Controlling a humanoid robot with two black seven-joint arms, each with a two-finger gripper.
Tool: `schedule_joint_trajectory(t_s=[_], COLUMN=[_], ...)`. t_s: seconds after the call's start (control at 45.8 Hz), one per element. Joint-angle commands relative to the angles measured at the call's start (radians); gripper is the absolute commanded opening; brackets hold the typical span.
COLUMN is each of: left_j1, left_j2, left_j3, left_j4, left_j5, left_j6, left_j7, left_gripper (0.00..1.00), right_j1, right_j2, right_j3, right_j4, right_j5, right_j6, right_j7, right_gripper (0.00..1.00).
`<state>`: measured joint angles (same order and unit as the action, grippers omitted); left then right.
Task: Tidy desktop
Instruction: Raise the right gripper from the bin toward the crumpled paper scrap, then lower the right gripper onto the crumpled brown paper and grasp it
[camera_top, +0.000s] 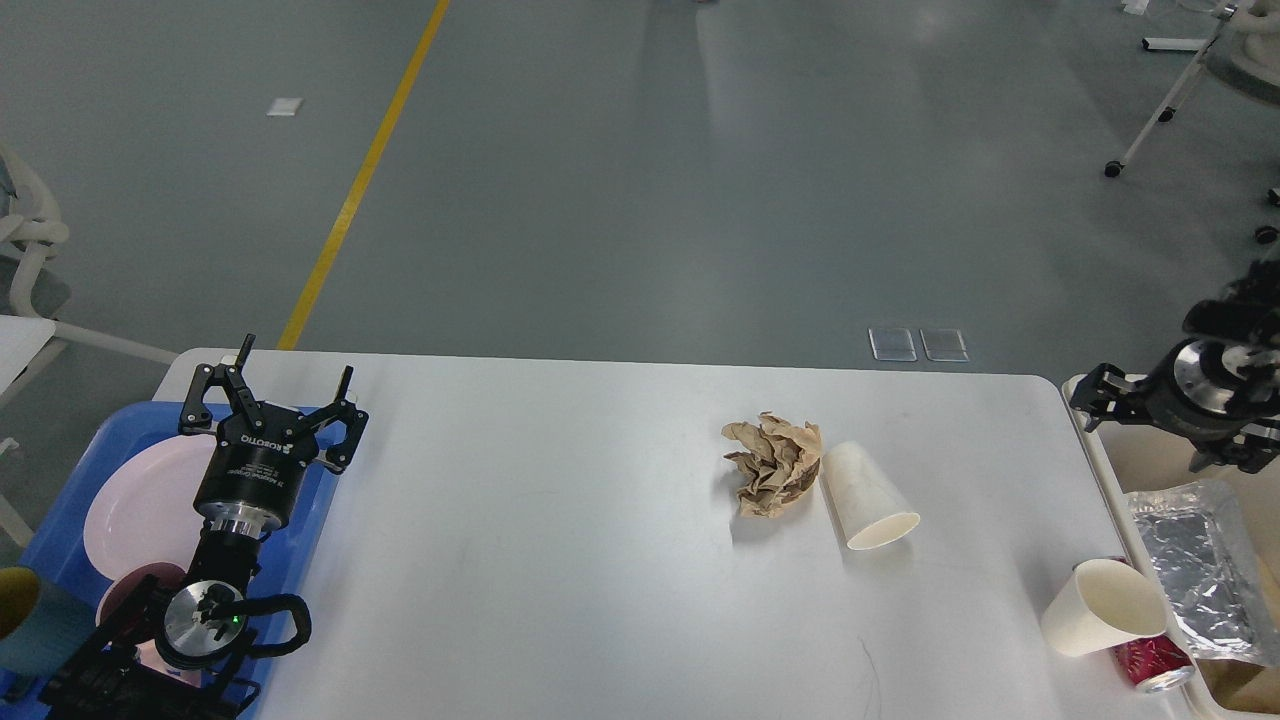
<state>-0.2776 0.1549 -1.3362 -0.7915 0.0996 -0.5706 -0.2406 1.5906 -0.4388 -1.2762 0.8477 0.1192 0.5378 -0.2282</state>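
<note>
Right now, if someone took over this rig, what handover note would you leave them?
Left gripper: open, empty, over the blue tray holding pink plates.
Right gripper: over the beige bin's far-left corner; open or shut unclear, nothing seen in it.
In the bin: foil tray.
Left on the desktop: crumpled brown paper touching a tipped paper cup; second tipped cup and red can at the right edge.
</note>
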Motion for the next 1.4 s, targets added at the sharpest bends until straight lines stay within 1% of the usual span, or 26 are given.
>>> schedule_joint_trajectory(t_s=[0.0, 0.044, 0.131, 0.24, 0.393, 0.459, 0.525, 0.94, 1.115, 1.224, 1.333, 1.377], left_j1=[0.0, 0.0, 0.0, 0.0, 0.0, 0.0, 0.0, 0.0, 0.0, 0.0, 0.0, 0.0], left_j2=[0.0, 0.0, 0.0, 0.0, 0.0, 0.0, 0.0, 0.0, 0.0, 0.0, 0.0, 0.0], left_j3=[0.0, 0.0, 0.0, 0.0, 0.002, 0.002, 0.0, 0.002, 0.002, 0.002, 0.002, 0.002], left_j4=[0.0, 0.0, 0.0, 0.0, 0.0, 0.0, 0.0, 0.0, 0.0, 0.0, 0.0, 0.0], left_j5=[0.0, 0.0, 0.0, 0.0, 0.0, 0.0, -0.001, 0.0, 0.0, 0.0, 0.0, 0.0], left_j6=[0.0, 0.0, 0.0, 0.0, 0.0, 0.0, 0.0, 0.0, 0.0, 0.0, 0.0, 0.0], left_j7=[0.0, 0.0, 0.0, 0.0, -0.002, -0.002, 0.0, 0.0, -0.002, -0.002, -0.002, -0.002], left_gripper=[0.96, 0.96, 0.96, 0.96, 0.96, 0.96, 0.96, 0.96, 0.96, 0.96, 0.96, 0.96], right_j1=[0.169, 0.231, 0.359, 0.514, 0.73, 0.796, 0.825, 0.81, 0.737, 0.638, 0.575, 0.554], right_j2=[0.051, 0.069, 0.089, 0.11, 0.109, 0.101, 0.094, 0.087, 0.092, 0.138, 0.259, 0.281], right_j3=[-0.002, -0.002, -0.002, -0.003, 0.001, 0.018, 0.035, 0.052, 0.08, 0.113, 0.143, 0.155], right_j4=[0.088, 0.14, 0.26, 0.427, 0.635, 0.694, 0.754, 0.742, 0.696, 0.639, 0.587, 0.565], right_j5=[0.0, 0.002, 0.002, 0.004, 0.005, 0.005, 0.004, 0.002, 0.003, 0.005, 0.019, 0.022], right_j6=[0.184, 0.229, 0.261, 0.266, 0.271, 0.277, 0.28, 0.243, 0.18, 0.108, 0.028, -0.007], right_j7=[0.0, 0.0, 0.0, -0.002, -0.002, -0.002, -0.002, 0.0, 0.0, 0.0, 0.0, 0.0], right_gripper=[1.0, 1.0, 1.0, 1.0, 1.0, 1.0, 1.0, 1.0, 1.0, 1.0, 1.0, 1.0])
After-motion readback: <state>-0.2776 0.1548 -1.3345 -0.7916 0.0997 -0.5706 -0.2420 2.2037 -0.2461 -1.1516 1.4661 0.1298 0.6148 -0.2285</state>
